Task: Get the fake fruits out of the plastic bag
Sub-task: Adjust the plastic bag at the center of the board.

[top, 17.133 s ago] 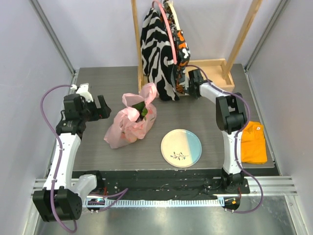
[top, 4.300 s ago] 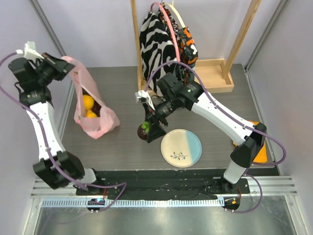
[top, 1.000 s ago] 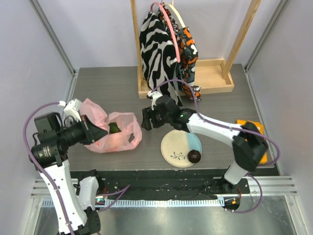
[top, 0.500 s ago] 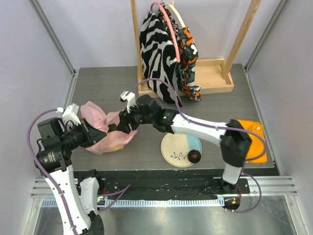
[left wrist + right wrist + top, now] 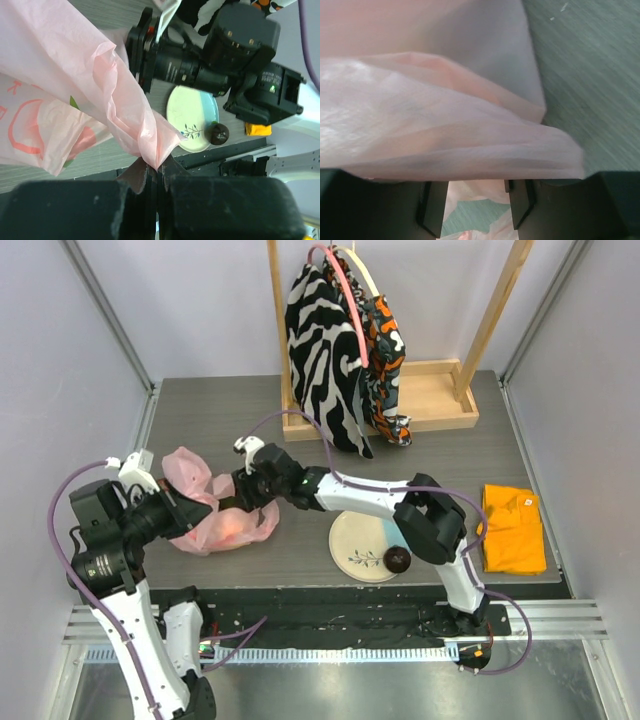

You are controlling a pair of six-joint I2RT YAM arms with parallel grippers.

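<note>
Where the left claw (image 5: pixel 157 176) presses its jaws together on a thin fold, the plastic bag (image 5: pixel 225 518) lies slumped on the table (image 5: pixel 200 410). The bag is pink, translucent, crinkly film. Blurred orange and green tints show through it just ahead of this claw, too vague to name. The right claw (image 5: pixel 476 205) is pushed into the bag's mouth from the opposite side, jaws parted, with soft pink folds draped over both fingers and nothing gripped. Back along that claw's arm sits a round glossy cream-and-blue plate (image 5: pixel 360 540) carrying a smooth dark maroon fruit (image 5: pixel 398 559). The table is dark grey with a fine wood grain. Well behind both claws, a zebra-striped cloth bag (image 5: pixel 318 340) hangs on a pale wooden frame (image 5: pixel 440 390). Plain lilac walls (image 5: pixel 200 300) enclose the table.
</note>
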